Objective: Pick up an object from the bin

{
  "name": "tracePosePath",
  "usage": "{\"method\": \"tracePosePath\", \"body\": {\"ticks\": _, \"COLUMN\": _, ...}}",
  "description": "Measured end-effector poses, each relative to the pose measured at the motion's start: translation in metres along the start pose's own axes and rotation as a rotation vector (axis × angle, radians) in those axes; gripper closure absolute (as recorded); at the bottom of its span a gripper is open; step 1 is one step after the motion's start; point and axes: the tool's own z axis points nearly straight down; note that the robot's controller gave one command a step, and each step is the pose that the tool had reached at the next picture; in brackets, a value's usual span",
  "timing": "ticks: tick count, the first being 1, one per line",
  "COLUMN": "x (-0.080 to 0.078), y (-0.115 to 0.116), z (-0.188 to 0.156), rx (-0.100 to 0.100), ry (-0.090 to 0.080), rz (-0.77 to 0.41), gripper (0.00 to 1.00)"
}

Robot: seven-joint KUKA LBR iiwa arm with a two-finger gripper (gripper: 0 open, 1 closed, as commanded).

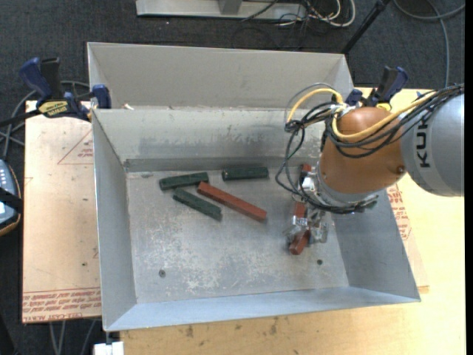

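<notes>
My claw (304, 231) hung low in the scuffed grey metal bin (222, 276), over a small red-brown block (297, 247) on the floor's right side. Whether it was apart or clamped, I could not tell. Behind lay a long red-brown bar (232, 202) touching a dark green bar (198, 204). Farther back were a left green bar (184, 181) and a right green bar (245, 173). My silver arm (443, 150) read "KU".
</notes>
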Motion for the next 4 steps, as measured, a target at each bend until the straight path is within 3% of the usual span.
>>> {"method": "tracePosePath", "body": {"ticks": 1, "x": 0.008, "y": -0.015, "z": 0.001, "rx": -0.002, "ry": 0.001, "rz": -0.525, "gripper": 1.00}}
{"method": "tracePosePath", "body": {"ticks": 2, "x": 0.042, "y": -0.041, "z": 0.000, "rx": -0.002, "ry": -0.005, "rz": -0.976, "gripper": 1.00}}
{"method": "tracePosePath", "body": {"ticks": 3, "x": 0.067, "y": -0.017, "z": -0.202, "rx": 0.005, "ry": 0.004, "rz": -0.869, "gripper": 1.00}}
{"method": "tracePosePath", "body": {"ticks": 4, "x": 0.062, "y": 0.004, "z": -0.115, "rx": -0.009, "ry": -0.003, "rz": -1.128, "gripper": 1.00}}
